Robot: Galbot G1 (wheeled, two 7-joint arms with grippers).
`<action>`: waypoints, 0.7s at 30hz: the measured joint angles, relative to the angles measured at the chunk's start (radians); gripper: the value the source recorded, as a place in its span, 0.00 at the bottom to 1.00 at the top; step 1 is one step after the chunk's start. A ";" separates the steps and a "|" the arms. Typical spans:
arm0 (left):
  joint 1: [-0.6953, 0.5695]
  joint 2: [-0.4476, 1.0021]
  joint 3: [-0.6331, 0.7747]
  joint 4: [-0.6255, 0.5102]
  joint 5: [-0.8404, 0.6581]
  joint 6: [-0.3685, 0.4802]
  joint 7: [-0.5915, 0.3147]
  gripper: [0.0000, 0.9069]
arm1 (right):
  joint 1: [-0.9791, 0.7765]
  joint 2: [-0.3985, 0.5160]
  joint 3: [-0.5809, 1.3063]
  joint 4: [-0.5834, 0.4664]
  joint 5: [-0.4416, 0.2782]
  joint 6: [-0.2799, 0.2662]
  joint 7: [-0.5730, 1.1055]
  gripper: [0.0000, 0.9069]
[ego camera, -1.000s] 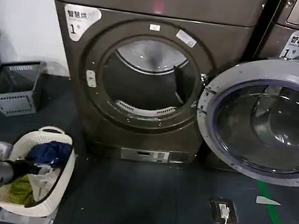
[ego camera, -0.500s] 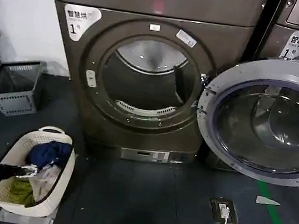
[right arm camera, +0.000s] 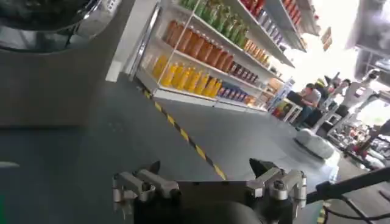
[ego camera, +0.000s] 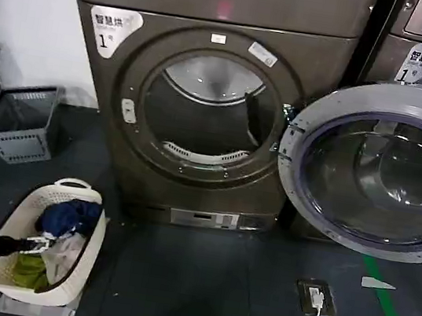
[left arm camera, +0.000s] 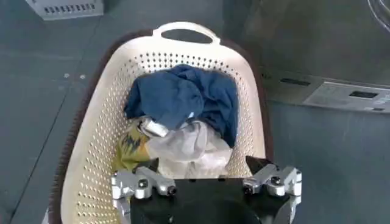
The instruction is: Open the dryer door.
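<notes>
The dryer door (ego camera: 376,167) stands swung wide at 3 o'clock. The left gripper (left arm camera: 204,173) hovers, jaws apart, over the laundry basket (left arm camera: 91,152); the right gripper (right arm camera: 204,173) hangs with jaws apart above floor.

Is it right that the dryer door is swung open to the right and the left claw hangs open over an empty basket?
Not quite. The basket is not empty: the left wrist view shows a blue cloth and other laundry in it. The rest holds: the dryer door is swung open to the right, and the left claw hangs open over the basket.
</notes>
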State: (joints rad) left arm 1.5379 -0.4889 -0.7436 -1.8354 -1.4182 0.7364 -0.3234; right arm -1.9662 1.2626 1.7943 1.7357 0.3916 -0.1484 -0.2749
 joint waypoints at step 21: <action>0.031 0.000 -0.010 -0.036 0.025 0.000 0.000 1.00 | -0.004 0.007 -0.003 -0.005 -0.014 0.002 -0.013 1.00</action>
State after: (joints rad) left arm 1.5684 -0.4892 -0.7541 -1.8717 -1.3936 0.7364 -0.3230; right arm -1.9703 1.2701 1.7916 1.7312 0.3775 -0.1461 -0.2879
